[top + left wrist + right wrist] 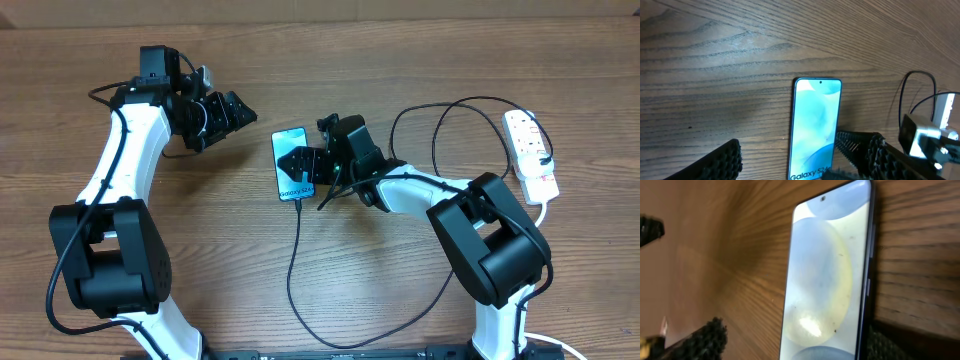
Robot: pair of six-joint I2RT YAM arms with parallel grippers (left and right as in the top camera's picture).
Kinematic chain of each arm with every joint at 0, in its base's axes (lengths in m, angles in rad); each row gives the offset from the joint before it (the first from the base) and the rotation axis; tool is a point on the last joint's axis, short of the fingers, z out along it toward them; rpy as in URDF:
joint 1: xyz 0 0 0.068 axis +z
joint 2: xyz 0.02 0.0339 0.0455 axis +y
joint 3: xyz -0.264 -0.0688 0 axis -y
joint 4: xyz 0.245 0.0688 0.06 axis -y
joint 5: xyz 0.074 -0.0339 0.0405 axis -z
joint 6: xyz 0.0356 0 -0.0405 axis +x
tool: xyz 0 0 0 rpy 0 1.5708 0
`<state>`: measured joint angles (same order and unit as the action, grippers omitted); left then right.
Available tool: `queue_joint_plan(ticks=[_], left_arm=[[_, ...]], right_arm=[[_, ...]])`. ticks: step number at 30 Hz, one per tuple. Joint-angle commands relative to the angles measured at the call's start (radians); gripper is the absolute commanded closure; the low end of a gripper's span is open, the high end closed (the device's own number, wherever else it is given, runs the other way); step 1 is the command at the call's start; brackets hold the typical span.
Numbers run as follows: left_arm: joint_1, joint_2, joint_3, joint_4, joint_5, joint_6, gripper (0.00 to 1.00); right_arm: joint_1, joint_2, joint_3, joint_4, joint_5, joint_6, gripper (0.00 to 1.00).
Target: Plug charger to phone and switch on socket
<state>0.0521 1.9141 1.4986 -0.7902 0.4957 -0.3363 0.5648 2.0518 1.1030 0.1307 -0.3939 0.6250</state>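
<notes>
Cyan-lit phone (pixel 291 142) lies flat, screen up, mid-worktop (pixel 420 50). Charger (pixel 291 268) meets its lower short edge. From there the black cable runs toward the near side, curves under the right arm and loops up to the socket (pixel 531 150) at far right, well apart from the phone. Whether the connector is fully seated cannot be told (the joint is tiny from overhead and outside both wrist views).

Right gripper (pixel 305 166) sits low over the phone's lower half, jaws wide and straddling it, one pad close against the side edge, holding nothing. Left gripper (pixel 228 112) hovers to the phone's left, wide, empty.

Judged step: plugging about done, switch not yet reached; switch state unreadable.

Risks:
- On lifting away, the close pad could drag the phone and loosen the connector.
- The right arm, swinging to the socket, could catch the cable beneath it and pull it out.
</notes>
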Motion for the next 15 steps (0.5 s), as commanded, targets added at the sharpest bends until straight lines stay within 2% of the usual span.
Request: queue_joint_plan(ticks=[1,6,15], left_arm=[[-0.008,-0.009,0.007,-0.003,-0.010,0.023,0.24],[-0.008,-0.008,0.007,-0.003,-0.010,0.023,0.24],[-0.008,-0.008,0.007,-0.016,-0.051,0.023,0.24]], right_arm=[[-0.005,0.052,-0.034,-0.045,0.114,0.004,0.04],[-0.006,0.052,-0.034,-0.026,0.180,0.003,0.04],[-0.006,0.051,-0.034,-0.026,0.181,0.003,0.02]])
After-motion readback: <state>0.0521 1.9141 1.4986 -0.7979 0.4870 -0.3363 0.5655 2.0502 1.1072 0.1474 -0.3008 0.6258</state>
